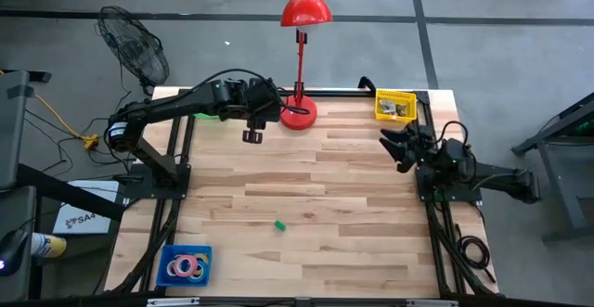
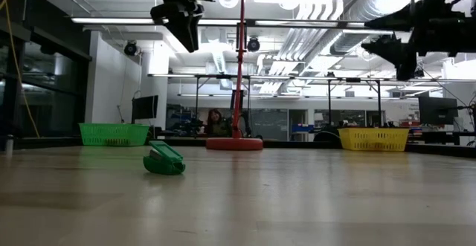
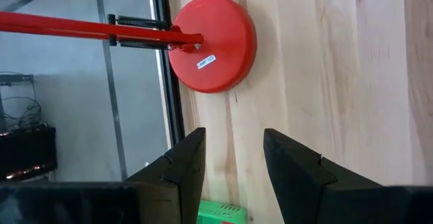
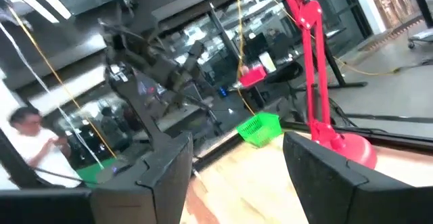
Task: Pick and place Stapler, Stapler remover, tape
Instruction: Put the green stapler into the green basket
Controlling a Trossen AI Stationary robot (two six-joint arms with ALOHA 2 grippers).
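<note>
A small green clamp-like tool (image 1: 278, 224), which I take for the stapler, lies on the bare wood near the table's middle; the low view shows the tool (image 2: 163, 160) resting on its underside. The tape rolls (image 1: 184, 267), pink, yellow and blue rings, lie in a blue tray (image 1: 168, 253) at the near left corner. My left gripper (image 1: 252, 134) (image 3: 233, 139) hangs open and high beside the red lamp base (image 3: 213, 45). My right gripper (image 1: 393, 149) (image 4: 237, 146) is open, raised at the table's right side.
A red desk lamp (image 1: 299, 112) stands at the far edge, its shade (image 1: 305, 8) overhanging. A yellow basket (image 1: 395, 105) with small items sits at the far right corner. A green basket (image 2: 113, 133) sits far left, under the left arm. A person (image 4: 27, 139) stands beyond the table.
</note>
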